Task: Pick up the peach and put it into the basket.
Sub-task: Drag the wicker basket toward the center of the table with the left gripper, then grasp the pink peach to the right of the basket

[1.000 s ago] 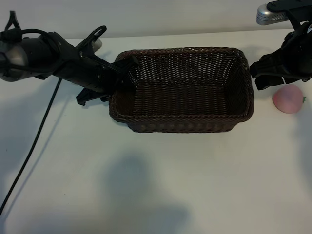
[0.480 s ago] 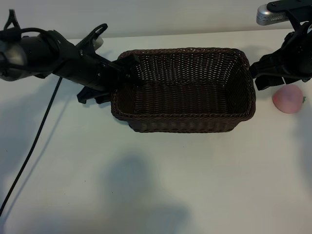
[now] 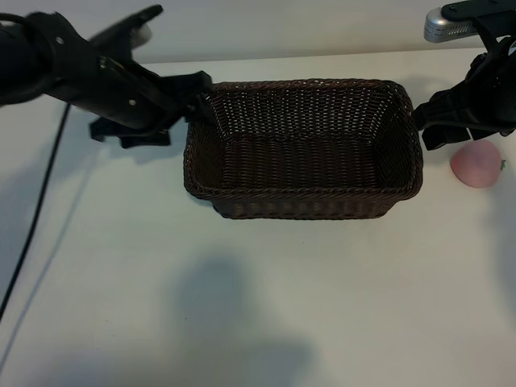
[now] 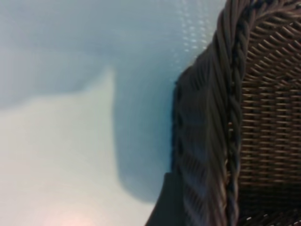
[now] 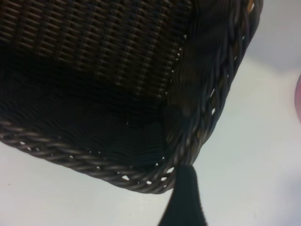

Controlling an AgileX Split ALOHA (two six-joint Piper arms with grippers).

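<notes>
The dark brown wicker basket (image 3: 302, 201) stands in the middle of the white table, with nothing inside it. The pale pink peach (image 3: 476, 165) lies on the table just right of the basket; a pink sliver of the peach (image 5: 298, 96) shows in the right wrist view. My left gripper (image 3: 197, 101) hovers open at the basket's far left corner, one finger (image 4: 164, 202) outside the basket wall (image 4: 202, 141). My right gripper (image 3: 426, 127) is open at the basket's right end, above and left of the peach, one finger (image 5: 184, 197) against the braided rim (image 5: 141, 176).
A black cable (image 3: 36, 210) trails from the left arm across the table's left side. A silver fixture (image 3: 447, 22) sits above the right arm at the far right. Bare white table lies in front of the basket.
My left gripper has opened, let go of the basket's left rim and pulled up and back to the left. The basket slid slightly right. The right arm and peach have not moved.
</notes>
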